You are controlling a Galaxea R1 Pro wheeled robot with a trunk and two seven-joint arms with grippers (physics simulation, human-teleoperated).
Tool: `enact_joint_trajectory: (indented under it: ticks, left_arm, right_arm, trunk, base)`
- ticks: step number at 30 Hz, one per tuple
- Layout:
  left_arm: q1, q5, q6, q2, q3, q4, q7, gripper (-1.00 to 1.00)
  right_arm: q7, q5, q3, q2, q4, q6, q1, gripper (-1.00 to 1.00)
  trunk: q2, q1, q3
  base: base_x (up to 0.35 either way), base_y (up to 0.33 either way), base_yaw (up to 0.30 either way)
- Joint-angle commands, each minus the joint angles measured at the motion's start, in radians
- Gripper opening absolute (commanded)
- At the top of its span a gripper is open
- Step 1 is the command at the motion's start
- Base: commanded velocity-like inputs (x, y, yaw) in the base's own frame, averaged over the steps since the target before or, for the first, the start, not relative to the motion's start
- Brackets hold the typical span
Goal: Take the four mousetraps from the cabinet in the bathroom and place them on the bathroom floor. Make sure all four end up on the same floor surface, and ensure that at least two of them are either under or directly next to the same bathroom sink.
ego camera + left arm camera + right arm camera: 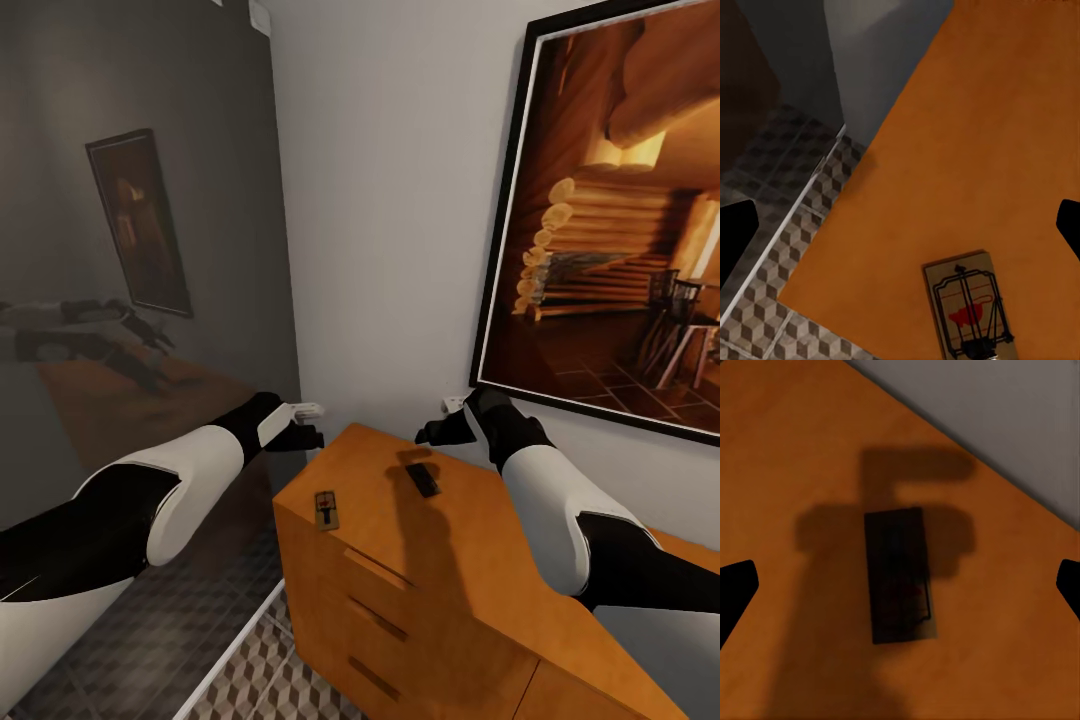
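Two mousetraps lie flat on the top of the orange-brown cabinet point(480, 560). One mousetrap point(326, 509) point(967, 309) rests near the cabinet's left front edge, its wire and printed red mouse showing. The other mousetrap point(421, 479) point(898, 575) sits further back in the shadow of my right arm. My left gripper point(306, 436) hovers open beyond the cabinet's left corner, above and away from the nearer trap. My right gripper point(432, 432) hangs open directly above the shaded trap, nothing between its fingers point(735, 592). The cube-patterned bathroom floor point(270, 680) point(772, 225) lies below the cabinet's left side.
A large framed cabin picture point(620, 220) hangs on the wall behind the cabinet. A dark reflective panel point(130, 250) stands at left, mirroring my arms. A pale threshold strip point(235, 650) crosses the floor beside the cabinet. Drawer handles point(375, 620) line the cabinet front.
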Motion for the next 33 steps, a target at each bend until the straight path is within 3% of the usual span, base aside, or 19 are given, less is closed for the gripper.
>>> enact_joint_trajectory:
  ticks: [1, 16, 22, 28, 33]
  left_arm:
    - [0.0, 0.011, 0.005, 0.0, -0.006, -0.002, 0.006, 1.0]
    - [0.0, 0.011, 0.005, -0.007, -0.006, 0.0, 0.007, 1.0]
    - [-0.001, 0.009, 0.005, -0.01, -0.007, -0.001, 0.007, 1.0]
    - [0.0, 0.01, 0.005, -0.011, -0.006, 0.0, 0.008, 1.0]
    - [0.0, 0.01, 0.005, -0.012, -0.006, 0.0, 0.008, 1.0]
  right_arm:
    - [0.007, 0.011, -0.008, 0.001, -0.001, 0.004, -0.001, 1.0]
    - [0.007, 0.012, -0.008, -0.001, -0.001, 0.007, -0.001, 1.0]
    - [0.007, 0.012, -0.008, -0.007, -0.001, 0.009, -0.001, 1.0]
    - [0.007, 0.013, -0.008, -0.011, -0.001, 0.011, -0.001, 1.0]
    - [0.007, 0.013, -0.008, -0.011, -0.001, 0.011, -0.001, 1.0]
  trunk:
    - [-0.001, 0.0, -0.001]
    - [-0.001, 0.0, -0.001]
    - [-0.043, 0.023, -0.02]
    - [-0.043, 0.023, -0.02]
    - [-0.078, 0.042, -0.036]
  base:
    - [0.0, 0.0, 0.0]
    - [0.0, 0.0, 0.0]
    - [0.0, 0.0, 0.0]
    - [0.0, 0.0, 0.0]
    - [0.0, 0.0, 0.0]
